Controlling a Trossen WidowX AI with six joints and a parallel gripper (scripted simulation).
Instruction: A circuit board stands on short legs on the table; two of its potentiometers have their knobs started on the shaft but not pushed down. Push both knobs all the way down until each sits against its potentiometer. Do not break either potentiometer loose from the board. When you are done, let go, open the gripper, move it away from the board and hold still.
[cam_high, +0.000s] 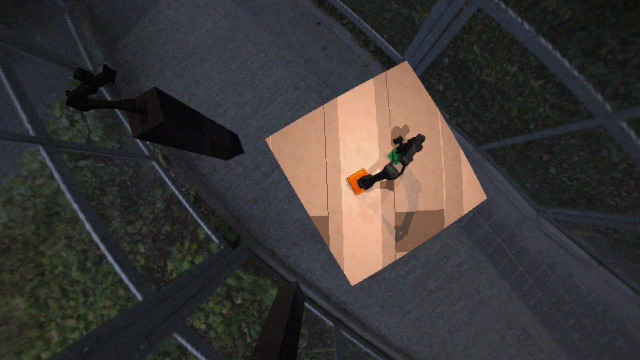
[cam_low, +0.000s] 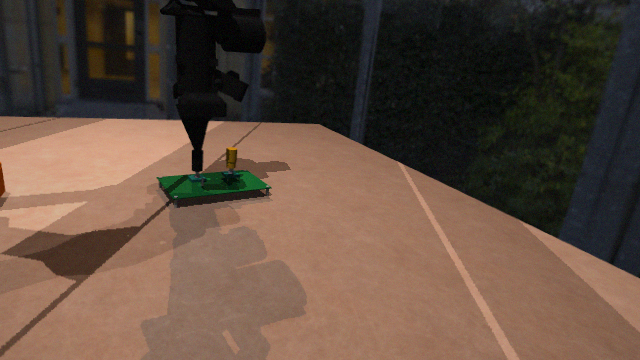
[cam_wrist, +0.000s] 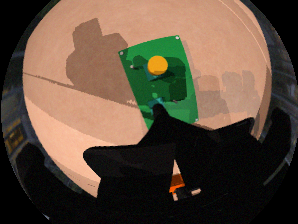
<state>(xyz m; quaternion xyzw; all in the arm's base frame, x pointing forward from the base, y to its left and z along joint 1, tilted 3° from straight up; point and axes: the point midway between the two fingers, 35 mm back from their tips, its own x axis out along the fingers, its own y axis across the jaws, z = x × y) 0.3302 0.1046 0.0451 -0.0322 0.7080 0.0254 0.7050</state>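
The green circuit board (cam_high: 394, 156) (cam_low: 225, 189) (cam_wrist: 141, 54) stands on short legs. A yellow-orange knob (cam_low: 231, 157) (cam_wrist: 157, 65) stands upright on its potentiometer (cam_low: 230, 176) (cam_wrist: 160, 77), with a short stretch of shaft showing below it. A black knob (cam_low: 197, 161) stands upright over the other potentiometer (cam_low: 195, 178) (cam_wrist: 156, 101); a thin strip of shaft shows under it. My gripper (cam_low: 198, 148) (cam_wrist: 161, 118) is shut and points straight down, its tips at the top of the black knob. In the wrist view the fingers mostly hide that knob. Nothing shows between the fingers.
The arm's base stands on an orange plate (cam_high: 356, 182) (cam_wrist: 176, 182) on the table (cam_high: 360, 240) (cam_low: 350, 250). The yellow-orange knob stands close beside my gripper. Shadows of the arm fall across the board and table.
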